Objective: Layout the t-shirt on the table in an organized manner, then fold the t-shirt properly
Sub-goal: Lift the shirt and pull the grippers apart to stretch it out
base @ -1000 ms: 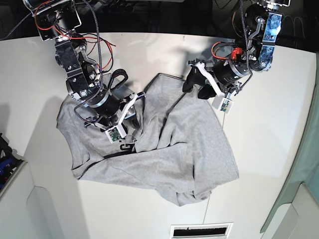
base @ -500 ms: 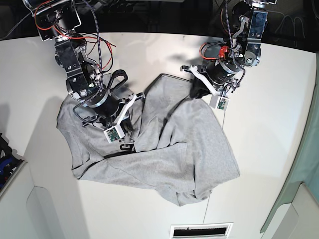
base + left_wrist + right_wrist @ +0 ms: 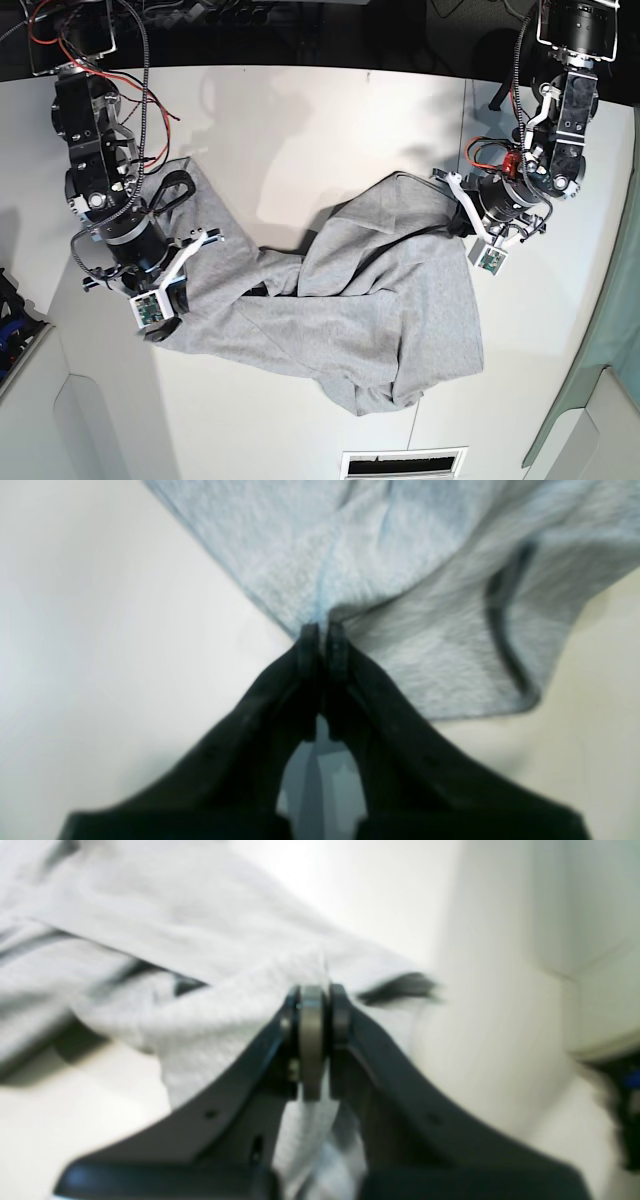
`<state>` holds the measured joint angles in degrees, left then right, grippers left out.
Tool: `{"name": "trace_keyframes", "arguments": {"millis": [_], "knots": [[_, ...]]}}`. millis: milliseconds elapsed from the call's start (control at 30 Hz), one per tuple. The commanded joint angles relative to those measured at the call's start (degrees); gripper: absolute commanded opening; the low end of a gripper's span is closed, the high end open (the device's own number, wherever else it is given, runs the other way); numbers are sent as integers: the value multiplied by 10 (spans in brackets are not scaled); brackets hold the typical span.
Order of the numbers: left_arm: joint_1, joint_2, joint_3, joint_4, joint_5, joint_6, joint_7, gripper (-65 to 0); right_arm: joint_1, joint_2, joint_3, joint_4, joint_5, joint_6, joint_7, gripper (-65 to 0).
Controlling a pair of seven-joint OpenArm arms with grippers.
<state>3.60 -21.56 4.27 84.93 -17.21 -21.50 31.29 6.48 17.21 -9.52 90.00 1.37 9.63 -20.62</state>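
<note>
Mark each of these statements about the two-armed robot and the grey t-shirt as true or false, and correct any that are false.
1. Both grippers are pinching the t-shirt. True: the left gripper and the right gripper are each shut on grey cloth.
2. The t-shirt lies flat and smooth on the table. False: it is bunched and creased, stretched between the two arms.
3. The t-shirt is already folded into a neat rectangle. False: it is an irregular, rumpled shape.
4. Part of the t-shirt reaches towards the table's near edge. True.
5. The left gripper holds the cloth at an edge. True: the wrist view shows a corner pinched there.
</note>
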Motion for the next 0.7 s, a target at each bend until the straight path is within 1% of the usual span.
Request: {"name": "trace_keyframes", "arguments": {"millis": [0, 100, 167, 267, 300, 367, 433, 500, 567, 667], "knots": [[-6, -18, -2, 16, -10, -9, -8, -650, 1, 12, 9, 26, 2, 0, 2, -650], [-2, -42, -2, 37, -39, -38, 3, -650, -26, 40, 28, 65, 17, 0, -10, -650], [-2, -55, -2, 61, -56, -45, 11, -650, -43, 53, 41, 84, 32, 0, -11, -650], [-2, -79, -2, 117, -64, -44, 12, -650, -66, 67, 63, 124, 39, 0, -11, -650], [-2, -88, -2, 137, -69, -37, 13, -650, -74, 71, 71, 140, 38, 0, -14, -650], [-2, -105, -2, 176, -79, -18, 18, -650, -86, 77, 89, 173, 42, 0, -30, -650], [-3, -121, -3, 213, -78, -9, 18, -650, -92, 79, 111, 207, 55, 3, -56, -650], [-2, -128, -14, 250, -78, -10, 19, -650, -92, 79, 137, 234, 78, 17, -78, -650], [0, -127, -33, 285, -79, -10, 31, -650, -92, 78, 164, 257, 101, 36, -89, -650], [19, -127, -74, 336, -79, -10, 33, -650, -92, 78, 204, 288, 132, 44, -116, -650]]}}
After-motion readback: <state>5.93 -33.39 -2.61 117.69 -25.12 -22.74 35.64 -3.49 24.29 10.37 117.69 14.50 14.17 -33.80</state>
